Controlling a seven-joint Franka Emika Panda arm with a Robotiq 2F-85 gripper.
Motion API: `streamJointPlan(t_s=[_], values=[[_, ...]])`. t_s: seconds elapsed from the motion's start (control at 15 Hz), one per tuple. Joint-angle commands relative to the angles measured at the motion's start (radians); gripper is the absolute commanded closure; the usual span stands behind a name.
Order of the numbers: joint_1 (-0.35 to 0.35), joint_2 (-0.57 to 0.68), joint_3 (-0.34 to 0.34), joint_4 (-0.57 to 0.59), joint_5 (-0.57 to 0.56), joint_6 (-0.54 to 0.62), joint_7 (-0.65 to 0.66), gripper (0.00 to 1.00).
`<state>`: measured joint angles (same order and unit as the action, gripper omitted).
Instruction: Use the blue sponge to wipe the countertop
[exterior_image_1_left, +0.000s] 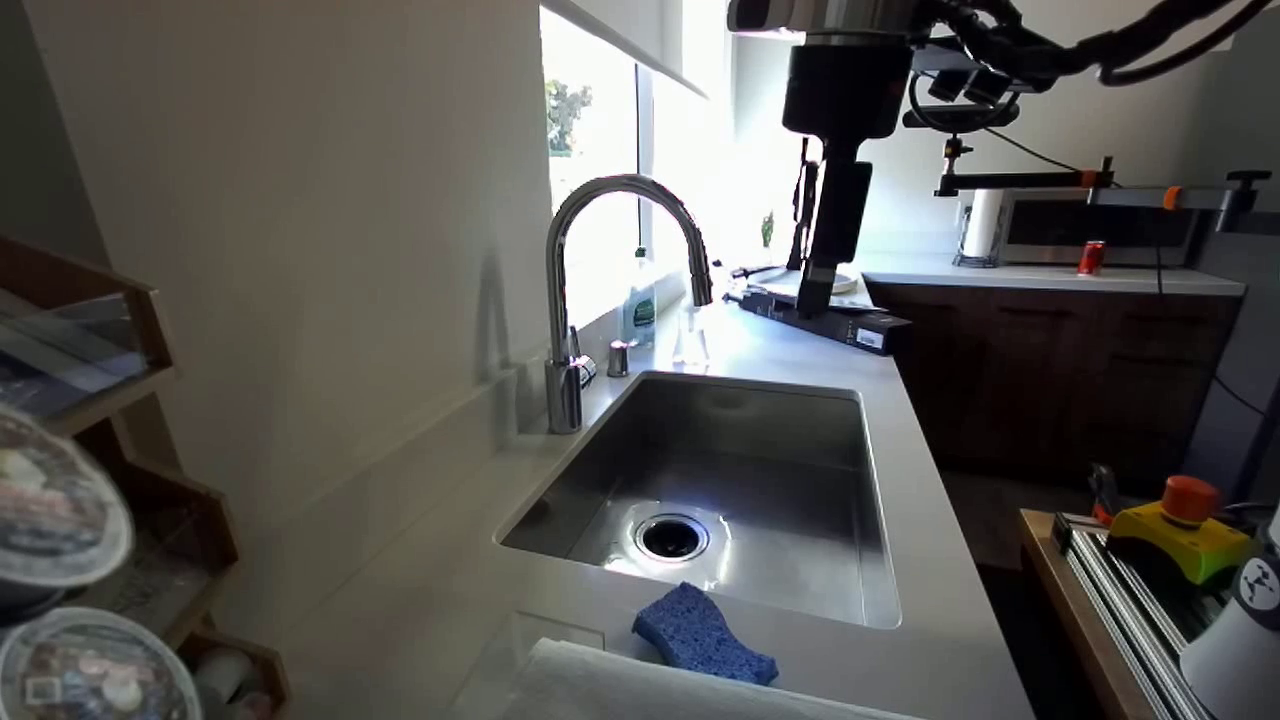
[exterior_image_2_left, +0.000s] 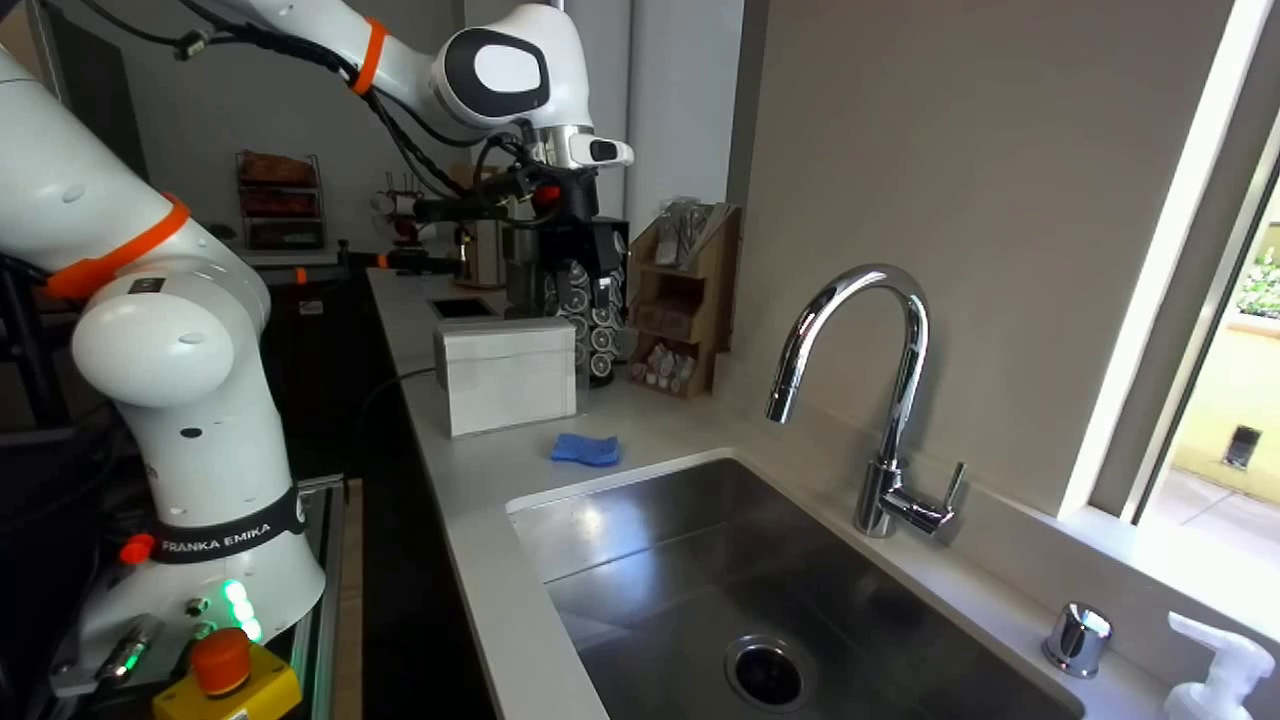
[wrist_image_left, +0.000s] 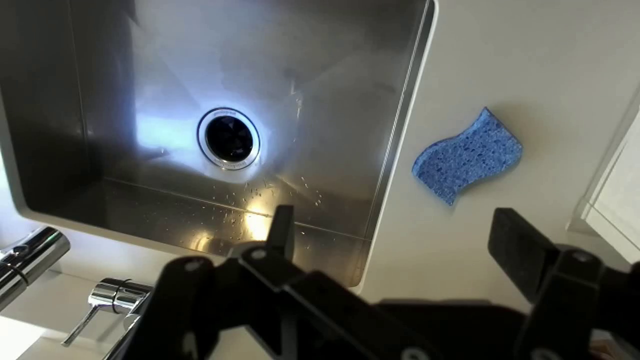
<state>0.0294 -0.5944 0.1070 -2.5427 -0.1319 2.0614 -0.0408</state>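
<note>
The blue sponge (wrist_image_left: 468, 156), wavy-edged and pitted, lies flat on the pale countertop (wrist_image_left: 540, 65) beside the sink's short edge. Both exterior views show it too: the sponge (exterior_image_1_left: 703, 637) is near the bottom of an exterior view, and the sponge (exterior_image_2_left: 585, 450) sits between sink and white box in an exterior view. My gripper (wrist_image_left: 395, 220) stands open, its black fingers wide apart with nothing between them. In the wrist view the sponge appears just beyond the right-hand finger (wrist_image_left: 520, 250), apart from it. The gripper (exterior_image_1_left: 806, 280) hangs pointing down, well above the countertop.
A steel sink (wrist_image_left: 325, 65) is cut into the countertop, with a tall chrome faucet (exterior_image_2_left: 905, 350) on the wall side. The white box (exterior_image_2_left: 510, 375) stands close to the sponge. Behind it are a pod rack (exterior_image_2_left: 600, 340) and a wooden organizer (exterior_image_2_left: 685, 300). A soap bottle (exterior_image_1_left: 640, 305) stands near the window.
</note>
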Motion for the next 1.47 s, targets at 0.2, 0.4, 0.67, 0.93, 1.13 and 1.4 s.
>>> streamJointPlan(t_s=[0.2,0.4,0.67,0.93,1.13,1.4], values=[[0.014,0.001,-0.012,0.002,-0.008,-0.004,0.007,0.0],[0.014,0.001,-0.012,0.002,-0.008,-0.004,0.007,0.0],[0.014,0.001,-0.012,0.002,-0.008,-0.004,0.007,0.0],[0.014,0.001,-0.012,0.002,-0.008,-0.004,0.007,0.0],[0.014,0.019,0.001,-0.002,-0.013,0.006,0.026,0.0],[0.013,0.039,0.022,-0.03,-0.006,0.063,0.095,0.0]])
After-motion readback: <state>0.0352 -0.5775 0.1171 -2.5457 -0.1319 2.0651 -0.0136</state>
